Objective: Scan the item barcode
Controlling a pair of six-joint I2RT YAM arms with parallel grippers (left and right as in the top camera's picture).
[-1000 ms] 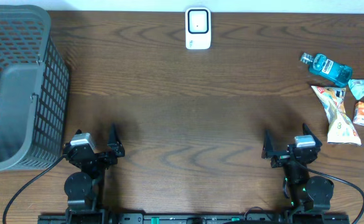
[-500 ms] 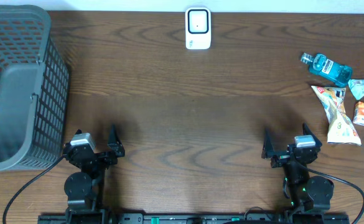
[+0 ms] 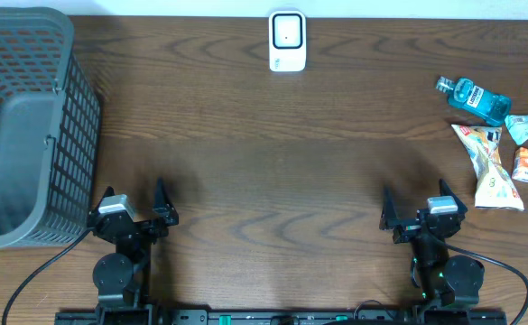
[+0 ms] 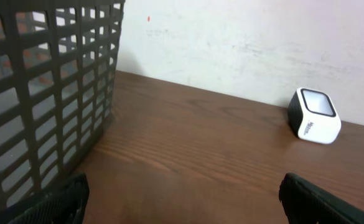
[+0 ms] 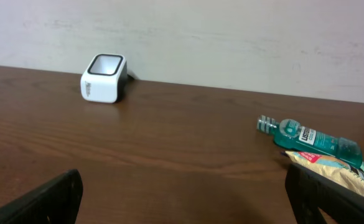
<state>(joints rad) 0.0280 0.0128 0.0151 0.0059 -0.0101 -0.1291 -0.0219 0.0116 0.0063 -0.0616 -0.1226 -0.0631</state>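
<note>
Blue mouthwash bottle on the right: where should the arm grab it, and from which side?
Grip the blue mouthwash bottle mid-body, across its width, with the open right gripper coming down from above. It lies flat on its side, cap pointing up-left, so the long sides are exposed. Stay toward the cap half, since the snack pouch crowds its base.

Black left arm (image 3: 115,271) and right arm (image 3: 449,275) bear grey wrist blocks (image 3: 115,208), black cables (image 3: 60,250).
</note>
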